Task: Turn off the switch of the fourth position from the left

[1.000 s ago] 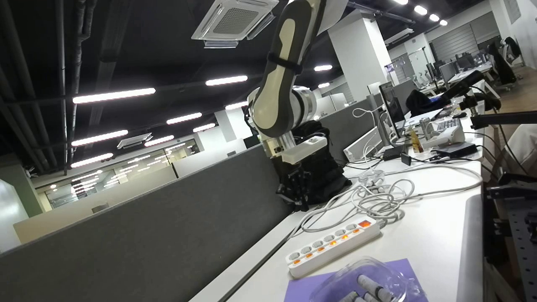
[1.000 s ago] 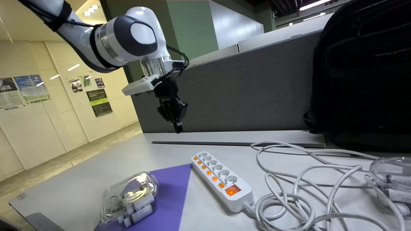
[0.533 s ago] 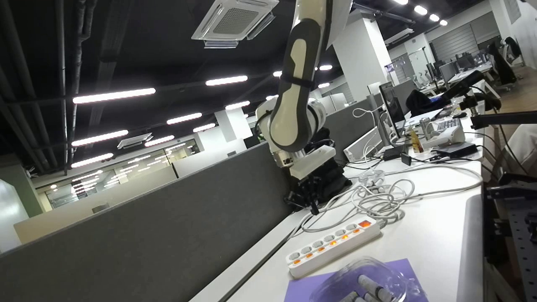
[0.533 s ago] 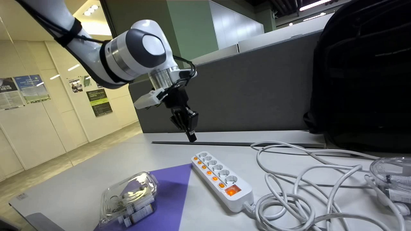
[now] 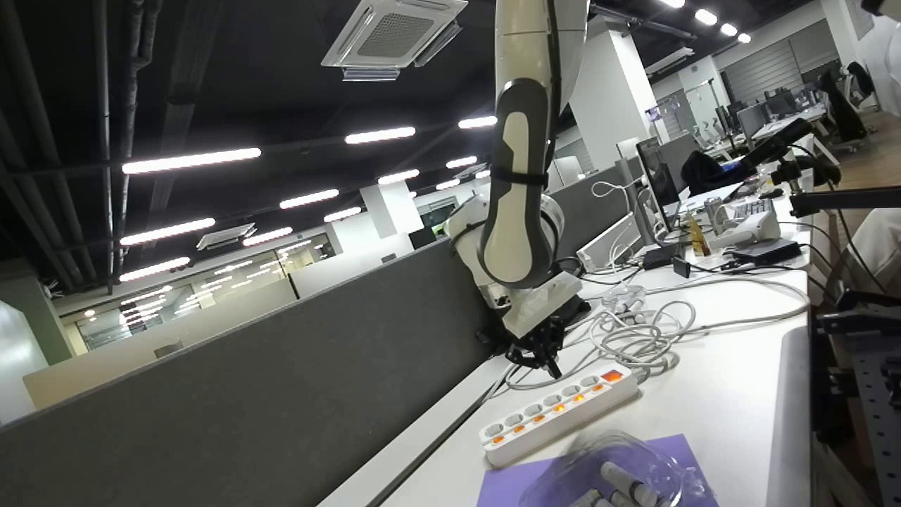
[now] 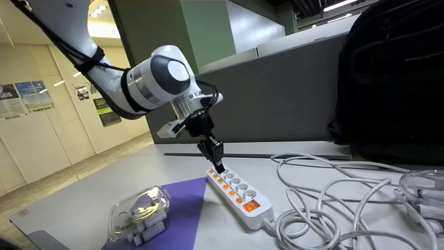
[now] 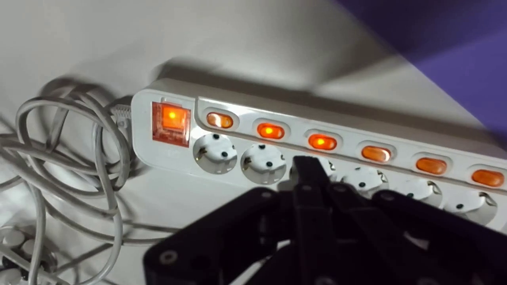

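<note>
A white power strip [image 5: 563,415] with round sockets lies on the table, its big red main switch [image 7: 171,122] at the cable end. It has a row of small orange switches. Counted from the end away from the main switch, the fourth small switch [image 5: 559,408] glows; it also shows in the wrist view [image 7: 322,141] and in an exterior view [image 6: 225,186]. The switch beside it toward the main switch [image 7: 270,130] glows too. My gripper [image 7: 311,160] is shut and empty. In the wrist view its tip covers part of a socket just below the fourth switch. I cannot tell the gap in height.
White cables [image 6: 312,222] lie coiled by the main-switch end. A purple sheet [image 6: 189,198] bears a clear plastic box [image 6: 138,215] with bottles. A grey partition [image 6: 270,97] and a black backpack [image 6: 392,86] stand behind. Another clear container [image 6: 423,194] is among the cables.
My arm has come down toward the power strip, moving right and down in both exterior views. The gripper stays shut. The strip and its lit switches look the same.
</note>
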Controlling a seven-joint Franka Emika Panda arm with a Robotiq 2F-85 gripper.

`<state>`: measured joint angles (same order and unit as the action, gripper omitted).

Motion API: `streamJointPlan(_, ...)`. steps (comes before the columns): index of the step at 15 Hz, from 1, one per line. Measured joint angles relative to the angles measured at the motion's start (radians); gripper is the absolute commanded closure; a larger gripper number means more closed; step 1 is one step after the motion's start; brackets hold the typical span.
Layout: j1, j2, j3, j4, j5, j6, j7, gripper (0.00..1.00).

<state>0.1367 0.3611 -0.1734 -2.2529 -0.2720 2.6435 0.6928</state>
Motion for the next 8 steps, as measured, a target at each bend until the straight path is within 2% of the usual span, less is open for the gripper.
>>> streamJointPlan(3, 0.003, 0.03, -0.006, 0.002, 0.023, 0.003, 0.022, 1.0)
streamJointPlan(8, 0.003, 0.077, -0.003, 0.018, 0.126, 0.005, 0.022, 1.0)
